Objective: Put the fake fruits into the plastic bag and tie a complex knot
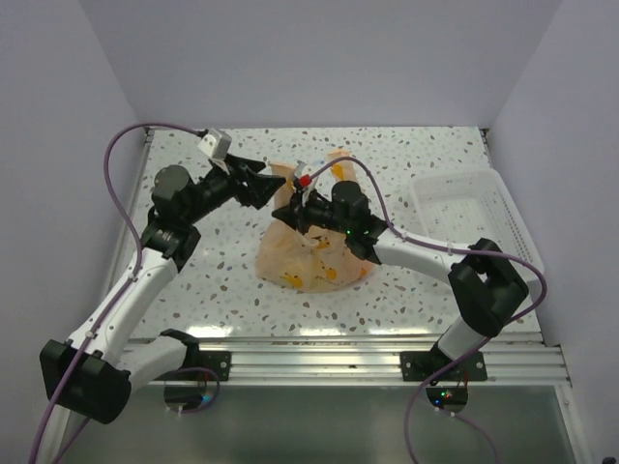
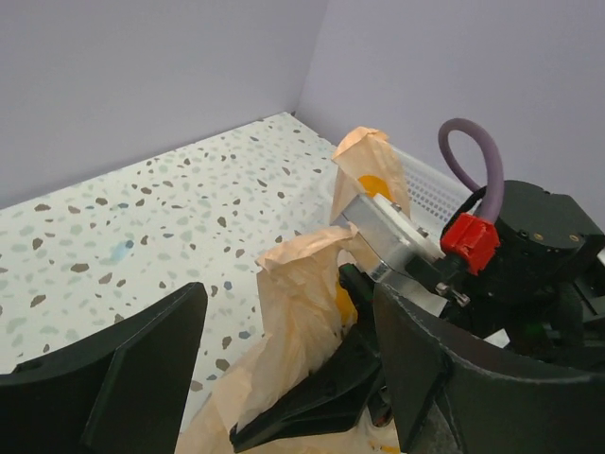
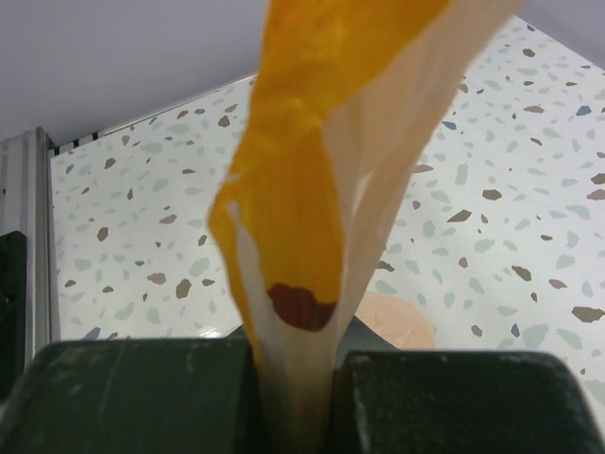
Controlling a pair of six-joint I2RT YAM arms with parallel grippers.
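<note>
On the thin translucent peach-orange plastic bag [image 1: 311, 253], the small printed figures [image 1: 332, 275] show only as yellow-orange smudges, too blurred to tell apart. From the right wrist, the bag's strip runs out past the top edge, and a dark brown blot [image 3: 301, 305] on its film cannot be identified.

My two hands, left [image 1: 261, 184] and right [image 3: 293, 397], are matte black. The thin crinkly translucent plastic bag [image 1: 309, 253] is pale peach, deepening to strong orange where it bunches (yellow printed figures show low down). The terrazzo tabletop [image 1: 416, 159] is white, flecked brown, grey and blue. The slotted rectangular plastic tray [image 1: 464, 208] is white and my looping cable [image 1: 116, 164] is purple.
</note>
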